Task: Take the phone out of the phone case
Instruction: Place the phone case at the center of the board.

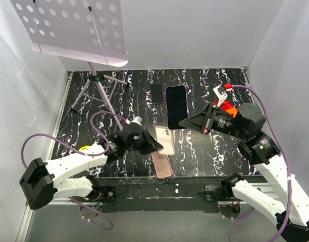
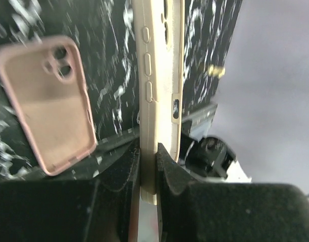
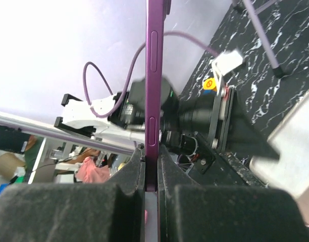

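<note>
Fingers of left gripper (image 2: 148,151) are pinching shut on the edge of the cream phone case (image 2: 159,60), holding it off the table (image 1: 215,151). Right gripper (image 3: 151,154) is clamping the purple phone (image 3: 153,75) edgewise, out of that case. Pink case (image 2: 48,101) is lying flat nearby. Small dark slab (image 1: 157,93) and tripod stand (image 1: 96,85) are sitting behind. Cream case's top is running out of the left wrist view.

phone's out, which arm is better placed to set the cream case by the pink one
Left, likely: the left gripper grips the cream case beside the pink case; the right gripper holds the phone.
</note>
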Motion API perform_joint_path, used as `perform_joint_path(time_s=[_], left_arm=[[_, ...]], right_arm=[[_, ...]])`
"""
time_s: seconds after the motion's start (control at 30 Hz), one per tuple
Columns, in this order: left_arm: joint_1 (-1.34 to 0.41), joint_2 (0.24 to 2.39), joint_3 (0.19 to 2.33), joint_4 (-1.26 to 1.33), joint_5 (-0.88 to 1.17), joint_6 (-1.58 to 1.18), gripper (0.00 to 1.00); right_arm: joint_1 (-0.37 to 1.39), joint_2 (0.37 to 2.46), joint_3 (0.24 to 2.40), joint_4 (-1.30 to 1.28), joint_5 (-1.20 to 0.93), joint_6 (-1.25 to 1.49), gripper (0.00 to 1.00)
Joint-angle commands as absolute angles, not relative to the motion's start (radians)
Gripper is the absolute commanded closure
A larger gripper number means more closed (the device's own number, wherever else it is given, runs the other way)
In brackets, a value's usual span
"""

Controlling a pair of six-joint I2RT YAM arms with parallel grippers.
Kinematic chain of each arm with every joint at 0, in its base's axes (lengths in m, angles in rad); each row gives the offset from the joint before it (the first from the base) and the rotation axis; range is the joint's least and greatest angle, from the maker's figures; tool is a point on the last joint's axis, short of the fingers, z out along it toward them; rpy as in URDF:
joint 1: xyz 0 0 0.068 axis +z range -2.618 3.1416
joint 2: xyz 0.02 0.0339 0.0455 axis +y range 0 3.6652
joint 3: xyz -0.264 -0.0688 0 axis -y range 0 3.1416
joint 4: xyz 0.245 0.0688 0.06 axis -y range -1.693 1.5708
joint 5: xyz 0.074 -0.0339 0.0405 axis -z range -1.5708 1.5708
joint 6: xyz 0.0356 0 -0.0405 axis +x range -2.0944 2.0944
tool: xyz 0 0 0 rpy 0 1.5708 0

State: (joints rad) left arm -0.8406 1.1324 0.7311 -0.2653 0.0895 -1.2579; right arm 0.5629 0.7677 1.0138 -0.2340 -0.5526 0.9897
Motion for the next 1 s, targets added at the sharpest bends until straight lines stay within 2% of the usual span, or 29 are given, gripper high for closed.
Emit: perform_joint_path(time_s=[0.0, 0.2, 0.43, 0.63, 0.67, 0.73, 0.8, 0.9, 0.97], left_arm=[[-1.052, 1.146, 0.677, -0.092, -0.069, -1.484, 1.00], [-1.212, 1.365, 0.704, 0.058, -0.123, -1.615, 1.00], [-1.232, 1.549, 0.724, 0.198, -0.161, -1.634, 1.00], [-1.241, 1.598, 0.758, 0.094, -0.130, -1.655, 0.99], [-1.241, 1.595, 0.755, 0.069, -0.118, -1.673, 0.93], [-1.241, 1.580, 0.747, 0.016, -0.101, -1.693, 0.67], [-1.241, 1.557, 0.730, 0.000, -0.084, -1.701, 0.49], [-1.241, 1.513, 0.710, -0.034, -0.066, -1.707, 0.34], [-1.238, 1.487, 0.706, -0.034, -0.049, -1.697, 0.30]], right_arm=[[0.565, 0.750, 1.069, -0.268, -0.488, 0.916, 0.99], [0.563, 0.729, 1.029, -0.259, -0.491, 0.927, 0.99], [0.561, 0.692, 1.014, -0.311, -0.454, 0.904, 0.99], [0.557, 0.744, 0.977, -0.292, -0.452, 0.877, 0.99], [0.548, 0.761, 0.968, -0.278, -0.471, 0.877, 0.99], [0.523, 0.813, 0.960, -0.246, -0.512, 0.877, 0.99], [0.486, 0.862, 0.948, -0.197, -0.560, 0.880, 0.99], [0.410, 0.957, 0.954, -0.143, -0.624, 0.876, 0.99], [0.358, 1.040, 0.966, -0.097, -0.676, 0.871, 0.99]])
